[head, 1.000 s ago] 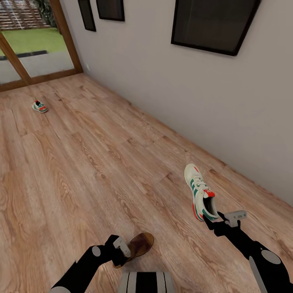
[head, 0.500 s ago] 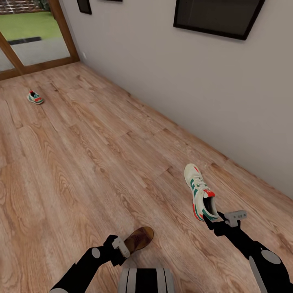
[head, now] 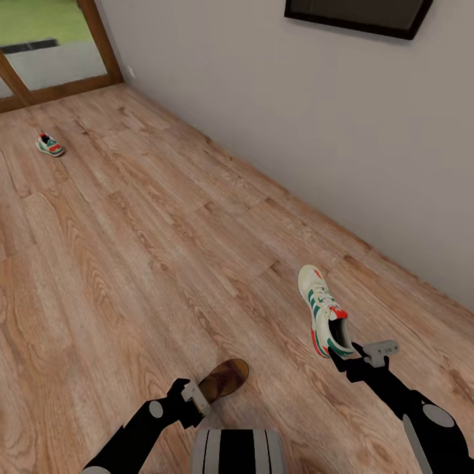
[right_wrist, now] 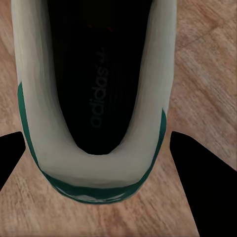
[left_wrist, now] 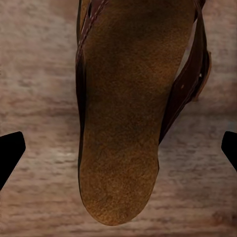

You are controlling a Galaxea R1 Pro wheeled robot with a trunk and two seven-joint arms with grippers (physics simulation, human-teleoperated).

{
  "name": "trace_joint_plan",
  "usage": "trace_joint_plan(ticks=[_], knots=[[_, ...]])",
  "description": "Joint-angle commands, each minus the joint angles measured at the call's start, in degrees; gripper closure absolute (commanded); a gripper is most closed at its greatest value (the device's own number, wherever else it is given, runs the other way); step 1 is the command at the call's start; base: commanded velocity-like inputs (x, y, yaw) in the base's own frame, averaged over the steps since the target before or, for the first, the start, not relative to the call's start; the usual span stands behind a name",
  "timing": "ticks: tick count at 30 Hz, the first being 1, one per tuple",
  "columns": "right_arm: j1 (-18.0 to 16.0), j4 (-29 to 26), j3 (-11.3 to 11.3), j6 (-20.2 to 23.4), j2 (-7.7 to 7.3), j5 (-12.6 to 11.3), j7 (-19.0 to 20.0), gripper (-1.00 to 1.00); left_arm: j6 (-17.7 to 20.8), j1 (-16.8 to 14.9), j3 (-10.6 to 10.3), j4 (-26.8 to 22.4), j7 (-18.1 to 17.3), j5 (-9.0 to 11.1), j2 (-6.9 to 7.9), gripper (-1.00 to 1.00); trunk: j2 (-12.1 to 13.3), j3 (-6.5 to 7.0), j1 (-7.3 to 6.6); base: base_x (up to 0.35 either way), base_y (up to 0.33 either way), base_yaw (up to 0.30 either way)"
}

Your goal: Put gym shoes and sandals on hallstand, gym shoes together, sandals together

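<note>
The right hand [head: 342,355] grasps a gym shoe [head: 322,311] by its heel and holds it in the air above the corridor floor [head: 145,263]; the toe of the shoe points away from the hand, toward the grey wall [head: 276,99]. In the right wrist view the white heel with its green trim [right_wrist: 94,148] sits between the two dark fingers [right_wrist: 197,173], which stand on both sides of it, and the dark inside of the shoe opens just past them. The left hand [head: 197,398] is open around the heel end of a brown sandal [head: 224,378] on the floor, and the front of the sandal reaches forward from the hand. In the left wrist view the tan footbed [left_wrist: 123,123] lies in the middle, with the dark strap along one side, and the black fingertips [left_wrist: 10,153] show far out at both edges of the picture. The two hands are well apart from each other, the sandal lower in the head view than the shoe. Far ahead of the left hand, near the wooden door frame [head: 99,39], the second gym shoe [head: 50,145] lies alone on the floor. A dark picture frame [head: 359,16] hangs on the wall, high above the right hand.
</note>
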Motion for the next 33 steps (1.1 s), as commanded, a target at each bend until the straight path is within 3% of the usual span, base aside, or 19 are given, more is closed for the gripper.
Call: trace_joint_plan(ticks=[1, 10, 16, 25, 33], knots=[[-0.02, -0.09, -0.09, 0.36, 0.0, -0.01, 0.35, 1.0, 0.32, 0.0, -0.02, -0.15, -0.24, -0.22, -0.01, -1.0, -0.02, -0.11, -0.01, 0.0, 0.0, 0.0], [-0.02, -0.11, -0.09, 0.36, 0.0, -0.01, 0.35, 1.0, 0.25, -0.02, 0.1, -0.25, 1.23, -0.2, -0.01, -1.0, -0.02, -0.25, -0.01, 0.0, 0.0, 0.0], [-0.02, -0.09, -0.09, 0.36, -0.03, -0.01, 0.35, 1.0, 0.23, -0.02, 0.05, -0.19, 2.67, -0.21, -0.01, -1.0, -0.1, -1.91, 0.14, 0.0, 0.0, 0.0], [-0.02, -0.09, -0.09, 0.36, -0.03, -0.01, 0.35, 1.0, 0.2, 0.06, -0.01, 0.11, 2.78, -0.22, -0.03, -1.0, -0.1, -2.14, 0.14, 0.0, 0.0, 0.0], [-0.02, -0.14, -0.09, 0.36, -0.03, -0.01, 0.35, 1.0, 0.16, 0.07, -0.02, 0.29, 2.79, -0.22, -0.02, -1.0, -0.2, -4.27, 0.35, 0.0, 0.0, 0.0]])
